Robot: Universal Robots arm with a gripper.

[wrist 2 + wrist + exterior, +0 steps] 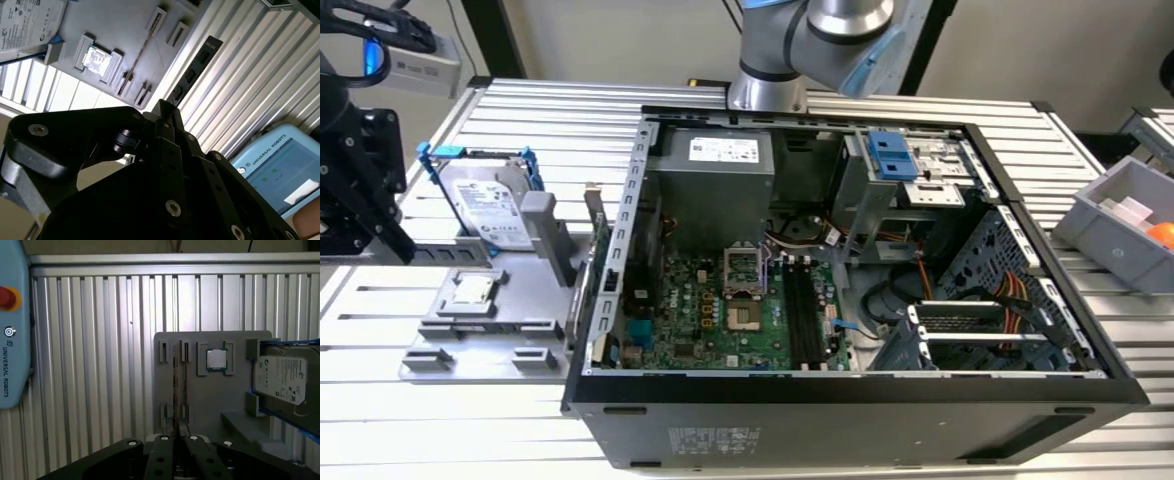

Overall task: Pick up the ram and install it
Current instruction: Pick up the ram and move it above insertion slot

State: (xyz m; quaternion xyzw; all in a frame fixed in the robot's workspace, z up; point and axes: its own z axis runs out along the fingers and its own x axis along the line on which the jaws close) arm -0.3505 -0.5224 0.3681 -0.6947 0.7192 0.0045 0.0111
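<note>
Nearest the lens in the first wrist view, the gripper hangs over the ribbed table, its jaws closed on the flat faces of a ram stick. Another ram stick stands on its long edge in the slotted holders of the grey tray, seen as a thin line running lengthwise toward the gripper. It sits just beside the processor chip, on the side away from the hard drive. In the exterior view the tray lies at 9 o'clock from the open computer case, with the gripper near the tray's 9 o'clock side.

The step in hand looks like carrying the held stick to the computer to install it. Doing it well likely means:
- Centre the stick's thin edge over the memory slot.
- Keep the 2 jaws square to its flat faces.
- Come straight down into the slot.
- Keep hold near mid-length so the board does not tilt, and press on the board rather than scraping the chips.
</note>
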